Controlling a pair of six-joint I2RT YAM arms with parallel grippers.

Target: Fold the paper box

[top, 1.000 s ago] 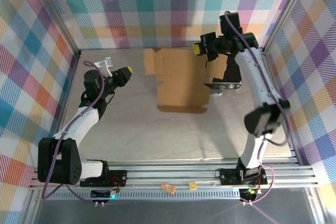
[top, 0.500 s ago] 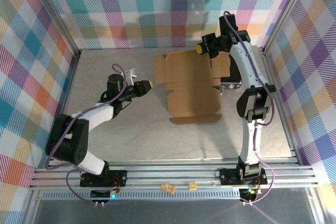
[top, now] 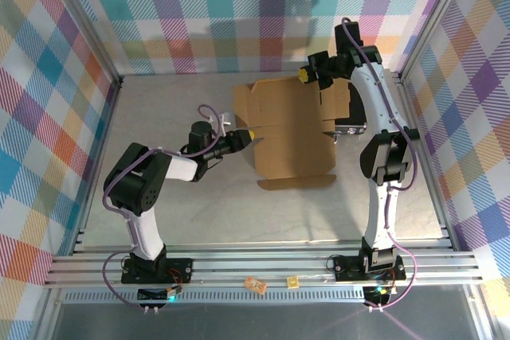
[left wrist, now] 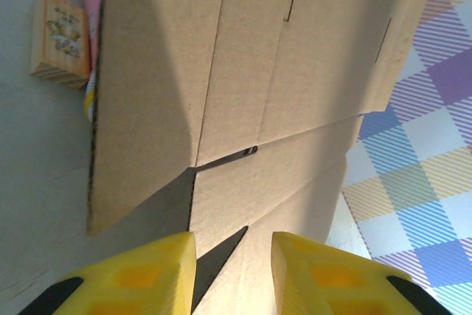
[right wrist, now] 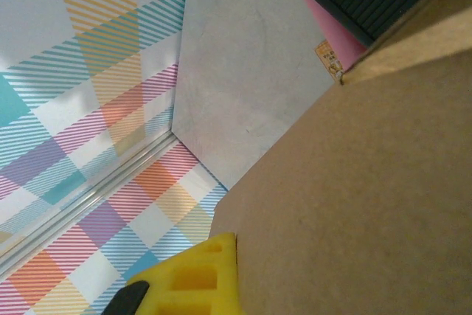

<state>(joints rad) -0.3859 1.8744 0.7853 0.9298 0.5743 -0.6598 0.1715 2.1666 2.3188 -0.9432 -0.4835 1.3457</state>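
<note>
Clamping the far edge of the plain brown corrugated-cardboard paper box in the clenched right hand, apparently steadied it far-centre on the grey surface; poised the released left hand at its left edge, probably to lift a flap.
</note>
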